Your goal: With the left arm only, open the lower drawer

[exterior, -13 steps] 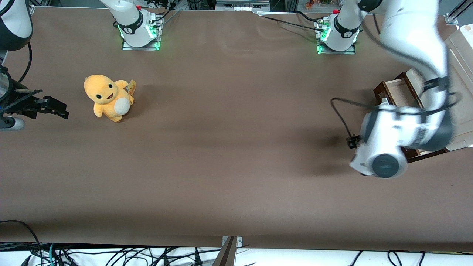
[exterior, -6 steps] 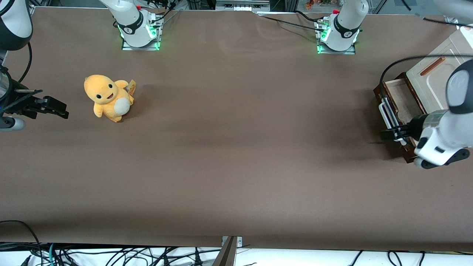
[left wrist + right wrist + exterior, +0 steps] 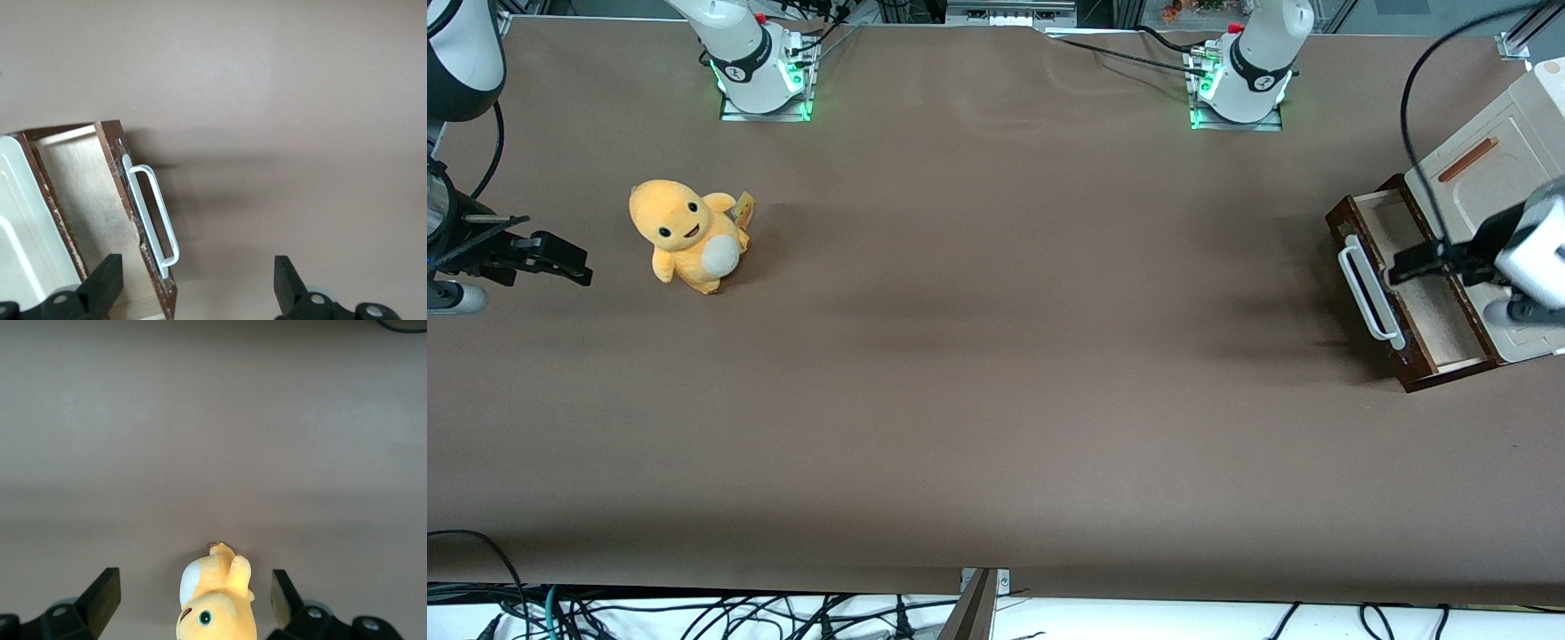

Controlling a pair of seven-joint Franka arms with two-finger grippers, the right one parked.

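The lower drawer stands pulled out of the small cream-white cabinet at the working arm's end of the table, its pale beige inside showing. The dark brown front carries a long white bar handle. My left gripper hovers above the drawer's inside, just cabinet-side of the handle, and touches nothing. In the left wrist view the gripper is open, its black fingers spread wide, with the drawer front and the handle below them.
An orange plush toy sits toward the parked arm's end of the table and also shows in the right wrist view as the plush toy. Two arm bases stand along the table edge farthest from the front camera.
The left arm has swung away from the table in front of the drawer toward the cabinet. The gripper has left the handle's end and now hangs over the drawer's inside. The drawer has stayed put.
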